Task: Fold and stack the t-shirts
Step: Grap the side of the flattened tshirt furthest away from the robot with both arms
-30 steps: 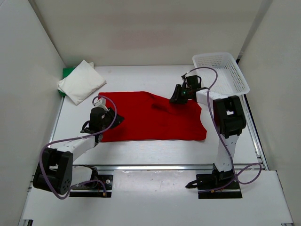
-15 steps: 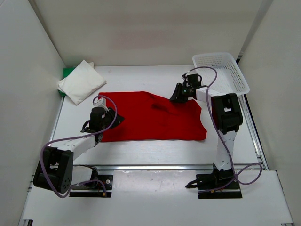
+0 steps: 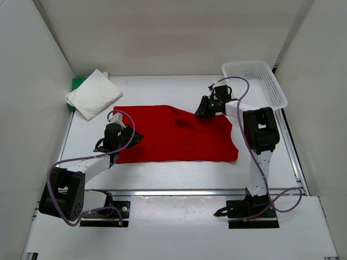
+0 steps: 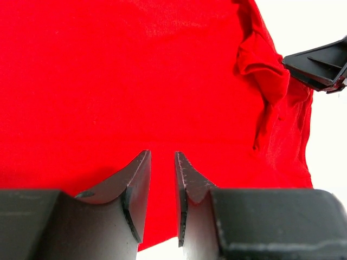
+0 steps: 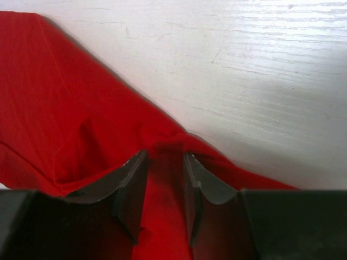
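Note:
The red t-shirt lies spread flat across the middle of the table. A folded white t-shirt rests on a green t-shirt in the back left corner. My left gripper sits low at the red shirt's left edge. In the left wrist view its jaws stand narrowly apart over flat red cloth, with nothing between them. My right gripper is at the shirt's back right corner. Its jaws are apart, straddling a raised ridge of red cloth at the hem.
A white mesh basket stands at the back right, just beyond the right arm. White walls close in the table on the left, back and right. A wrinkle sits in the shirt near the right gripper.
The right gripper has crept slightly left and back along the shirt's far edge, and its jaws have widened a little. The left arm and the shirt stay put.

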Robot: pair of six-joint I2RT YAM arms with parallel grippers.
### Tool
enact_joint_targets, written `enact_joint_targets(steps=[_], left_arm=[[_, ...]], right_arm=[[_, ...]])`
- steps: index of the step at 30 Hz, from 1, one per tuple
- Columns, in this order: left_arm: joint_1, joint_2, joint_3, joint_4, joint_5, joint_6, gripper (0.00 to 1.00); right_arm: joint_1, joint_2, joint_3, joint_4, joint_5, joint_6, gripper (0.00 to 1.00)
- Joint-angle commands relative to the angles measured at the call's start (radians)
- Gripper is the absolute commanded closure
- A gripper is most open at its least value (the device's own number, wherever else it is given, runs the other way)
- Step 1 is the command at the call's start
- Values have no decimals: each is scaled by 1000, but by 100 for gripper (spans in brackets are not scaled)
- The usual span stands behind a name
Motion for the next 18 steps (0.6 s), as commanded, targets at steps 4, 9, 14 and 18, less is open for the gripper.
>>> enact_joint_targets(steps=[4, 9, 14, 18], left_arm=[[-1, -12, 22, 7, -16, 5, 66], [2, -2, 22, 5, -16, 8, 66], [5, 0, 28, 7, -13, 6, 66], [10, -6, 29, 7, -16, 6, 65]], right_arm=[[11, -66, -16, 69, -67, -5, 72], [8, -75, -31, 106, -109, 10, 74], [6, -75, -31, 95, -97, 12, 83], [3, -84, -45, 97, -78, 9, 92]])
